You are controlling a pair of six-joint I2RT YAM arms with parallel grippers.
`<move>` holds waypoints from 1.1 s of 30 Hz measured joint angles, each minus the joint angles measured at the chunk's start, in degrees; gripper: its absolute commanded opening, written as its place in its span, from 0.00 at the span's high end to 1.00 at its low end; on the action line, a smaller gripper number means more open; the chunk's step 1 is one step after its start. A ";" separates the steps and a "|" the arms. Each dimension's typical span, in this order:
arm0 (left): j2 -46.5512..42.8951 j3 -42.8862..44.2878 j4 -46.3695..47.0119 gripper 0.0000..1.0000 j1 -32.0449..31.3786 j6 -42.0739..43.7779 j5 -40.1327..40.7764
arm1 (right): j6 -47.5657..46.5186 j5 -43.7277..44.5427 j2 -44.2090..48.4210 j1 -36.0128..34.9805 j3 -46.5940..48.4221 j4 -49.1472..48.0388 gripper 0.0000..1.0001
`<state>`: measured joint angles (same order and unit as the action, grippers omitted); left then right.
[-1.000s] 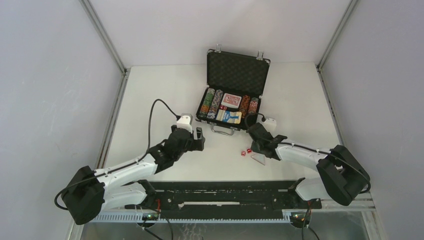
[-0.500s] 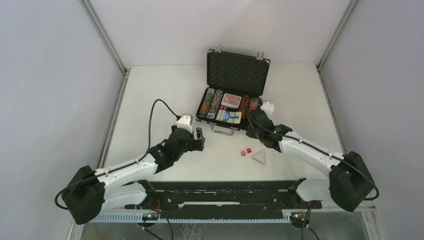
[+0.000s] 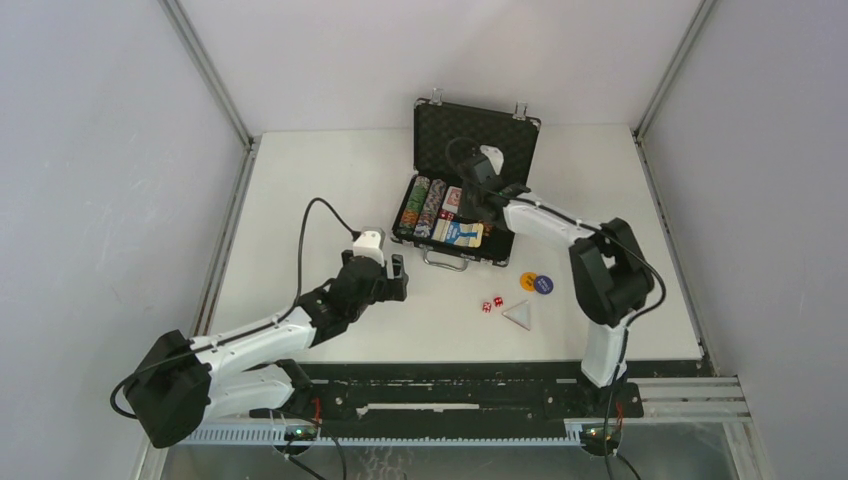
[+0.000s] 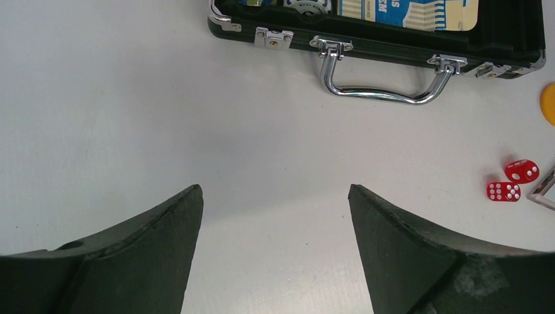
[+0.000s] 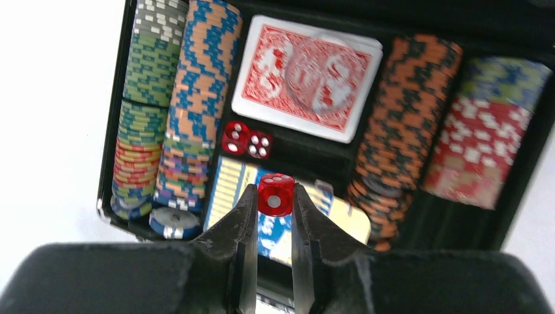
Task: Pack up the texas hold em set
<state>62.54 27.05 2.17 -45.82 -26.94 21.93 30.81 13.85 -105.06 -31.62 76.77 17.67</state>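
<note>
**Top view.** The open case [image 3: 450, 135] stands at the far middle of the table [image 3: 320, 190], lid upright. The right gripper [image 3: 472, 200] hangs over its tray, hiding part of the contents; its tips are too small to read. The left gripper [image 3: 400, 277] sits low, near the case's front left corner, with bare table to its left. Two loose dice [image 3: 491, 304], a triangle [image 3: 517, 315], a yellow button [image 3: 528, 281] and a blue button [image 3: 543, 285] lie in front of the case's right corner, apart from it.

**Left wrist.** The fingers are spread wide with nothing between them. The case is cut off at the top; only its front wall, handle and a sliver of the contents show. The yellow button and triangle are clipped at the right edge.

**Right wrist.** The fingers pinch one red die [image 5: 275, 193] above the box [image 5: 226, 186], partly hiding it. Two packed dice [image 5: 247, 139] lie between the cards [image 5: 306, 77] and the box, with chips [image 5: 190, 118] on either side.
</note>
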 measured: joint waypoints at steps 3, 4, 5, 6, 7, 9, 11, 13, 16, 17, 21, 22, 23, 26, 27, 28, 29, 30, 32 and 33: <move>-0.31 0.00 -0.04 0.14 0.00 0.02 0.59 | -0.90 -0.87 -5.11 0.15 4.61 0.31 0.93; -0.39 0.02 -0.04 0.14 0.00 0.02 0.68 | -1.05 -1.14 -6.54 0.17 5.97 0.70 0.93; -0.46 0.02 -0.07 0.14 0.00 0.04 0.85 | -1.16 -1.46 -7.69 0.22 7.08 1.03 0.93; -0.46 0.00 -0.07 0.14 0.00 0.04 0.96 | -1.20 -1.73 -8.63 0.24 7.93 1.29 0.93; -0.46 0.00 -0.09 0.14 0.00 0.04 1.01 | -1.27 -1.97 -9.33 0.26 8.50 1.46 0.93; -0.46 0.02 -0.15 0.14 0.00 0.04 1.01 | -1.36 -2.25 -10.36 0.33 9.11 1.64 0.93; -0.46 0.00 -0.17 0.14 0.00 0.04 1.01 | -1.38 -2.40 -10.88 0.44 9.16 1.97 0.93; -0.46 0.02 -0.17 0.14 0.00 0.07 1.01 | -1.38 -2.43 -11.26 0.55 9.16 2.21 0.93; -0.46 0.00 -0.17 0.14 0.00 0.04 1.01 | -1.38 -2.45 -11.56 0.70 9.16 2.45 0.93; -0.46 0.00 -0.17 0.14 0.00 0.04 1.01 | -1.38 -2.43 -11.65 0.74 9.16 2.45 0.93; -0.46 0.02 -0.17 0.14 0.00 0.04 1.01 | -1.38 -2.60 -12.17 0.96 9.16 2.38 0.94; -0.46 0.00 -0.20 0.14 0.00 0.07 1.01 | -1.38 -2.62 -12.35 1.01 9.16 2.36 0.94; -0.46 0.00 -0.20 0.14 0.00 0.07 1.01 | -1.38 -2.71 -12.59 1.11 9.16 2.34 0.94; -0.44 0.02 -0.20 0.14 0.00 0.17 1.03 | -1.40 -2.89 -13.38 1.40 9.25 2.32 0.93; -0.44 0.00 -0.20 0.14 0.00 0.24 1.01 | -1.40 -2.93 -13.64 1.49 9.31 2.34 0.93; -0.44 0.02 -0.20 0.14 0.00 0.31 1.05 | -1.40 -2.99 -13.99 1.57 9.42 2.34 0.93; -0.44 0.02 -0.20 0.14 0.00 0.39 1.07 | -1.42 -3.04 -14.36 1.66 9.62 2.38 0.93; -0.44 0.00 -0.20 0.14 0.00 0.42 1.14 | -1.42 -3.04 -14.58 1.68 9.70 2.34 0.93; -0.44 0.02 -0.20 0.14 0.00 0.44 1.44 | -1.44 -3.23 -14.93 1.75 10.03 2.27 0.93; -0.44 0.02 -0.20 0.14 0.00 0.44 1.49 | -1.46 -3.26 -14.95 1.75 10.10 2.27 0.92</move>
<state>62.11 27.07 1.98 -45.82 -26.50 23.42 29.34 10.59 -120.01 -29.87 86.87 19.94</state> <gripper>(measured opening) 0.861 0.251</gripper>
